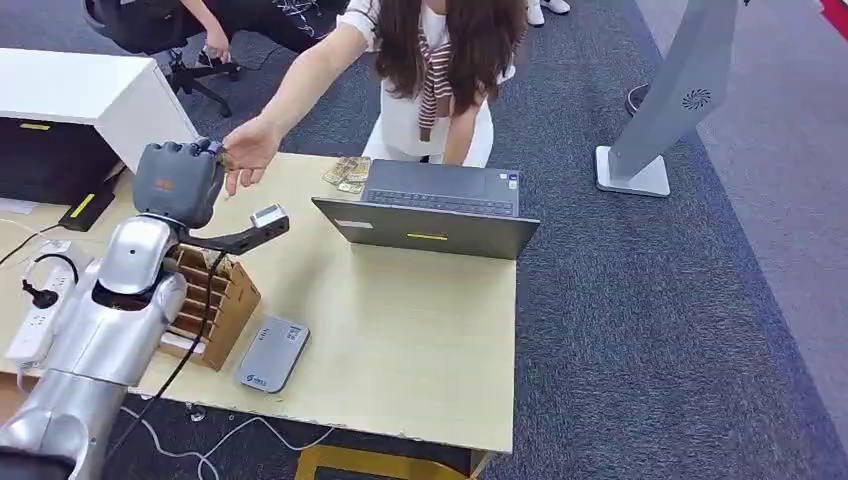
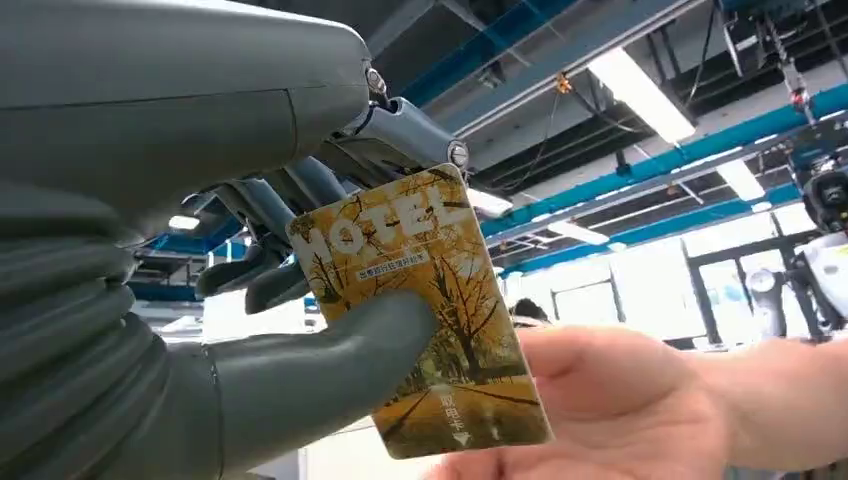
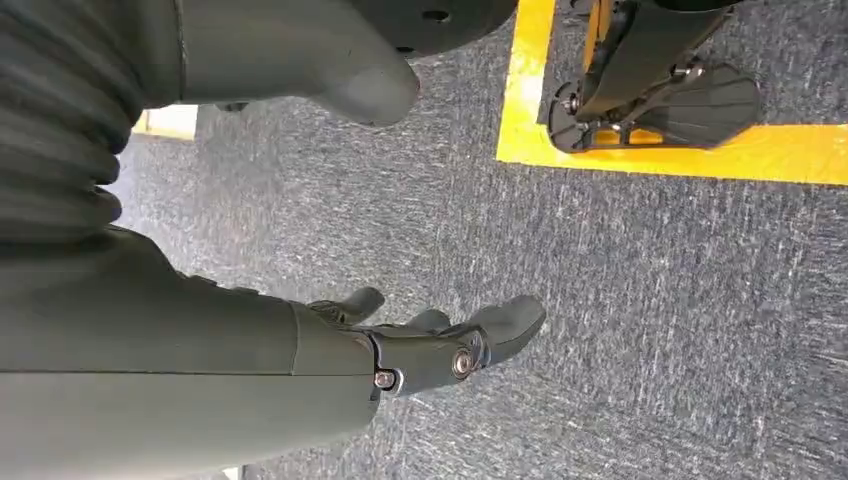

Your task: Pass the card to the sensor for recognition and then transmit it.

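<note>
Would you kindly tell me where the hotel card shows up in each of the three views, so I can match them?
Head view: barely a sliver of the card, at the left hand, where the person's hand meets it.
Left wrist view: the card is at the centre, pinched by the left hand; the person's hand touches its lower end.
Right wrist view: not in it.
Shared landmark: the person's hand at the card.

- Head view: bright, even overhead light, soft faint shadows under the laptop (image 1: 430, 215) on the table (image 1: 400, 340); sharp overall.
- Left wrist view: ceiling light strips (image 2: 640, 95) blown out, windows overexposed; card (image 2: 420, 300) in focus, person's hand (image 2: 600, 410) slightly soft.
- Right wrist view: evenly lit carpet (image 3: 650, 300), crisp texture, near cover blurred.
</note>
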Robot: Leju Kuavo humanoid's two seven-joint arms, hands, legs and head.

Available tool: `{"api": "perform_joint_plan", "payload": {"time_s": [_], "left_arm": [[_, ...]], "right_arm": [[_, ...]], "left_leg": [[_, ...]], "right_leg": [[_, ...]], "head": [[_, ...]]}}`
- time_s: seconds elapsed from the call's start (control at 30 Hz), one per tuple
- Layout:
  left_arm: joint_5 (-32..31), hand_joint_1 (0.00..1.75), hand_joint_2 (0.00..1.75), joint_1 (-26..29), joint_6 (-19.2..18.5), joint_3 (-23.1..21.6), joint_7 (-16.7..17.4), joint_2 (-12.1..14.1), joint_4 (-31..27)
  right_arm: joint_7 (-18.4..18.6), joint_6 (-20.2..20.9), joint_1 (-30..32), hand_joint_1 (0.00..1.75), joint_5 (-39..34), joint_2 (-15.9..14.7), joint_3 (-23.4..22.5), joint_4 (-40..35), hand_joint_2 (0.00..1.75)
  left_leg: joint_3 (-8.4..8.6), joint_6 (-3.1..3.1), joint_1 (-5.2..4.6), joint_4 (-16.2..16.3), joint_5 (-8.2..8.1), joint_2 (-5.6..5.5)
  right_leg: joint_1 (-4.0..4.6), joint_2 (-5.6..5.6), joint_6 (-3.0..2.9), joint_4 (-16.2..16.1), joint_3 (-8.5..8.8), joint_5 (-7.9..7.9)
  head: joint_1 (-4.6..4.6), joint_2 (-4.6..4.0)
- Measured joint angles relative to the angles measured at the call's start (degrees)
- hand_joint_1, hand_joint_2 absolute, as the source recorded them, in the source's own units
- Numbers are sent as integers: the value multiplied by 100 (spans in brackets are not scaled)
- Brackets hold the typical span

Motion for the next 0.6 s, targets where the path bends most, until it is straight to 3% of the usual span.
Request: {"api": "perform_joint_plan", "payload": {"time_s": [0.53,0.57,0.6], "left_arm": [[55,175,175,-50,76,0,20,0,369],[61,0,175,-49,85,0,20,0,381],[70,0,175,-48,123,0,20,-2,391]], "right_arm": [[55,-35,1,0,18,-2,0,0,175],[55,-37,0,0,20,-2,0,0,175],[53,-46,1,0,24,0,0,0,175]], "left_leg": [[-1,0,0,0,-1,4],[-1,-1,0,0,-1,4],[-2,-1,0,0,-2,4]], "right_leg": [[0,3,0,0,-2,0],[0,3,0,0,-2,-1],[0,3,0,0,-3,-1]], "head": [[2,0],[0,0],[0,0]]}}
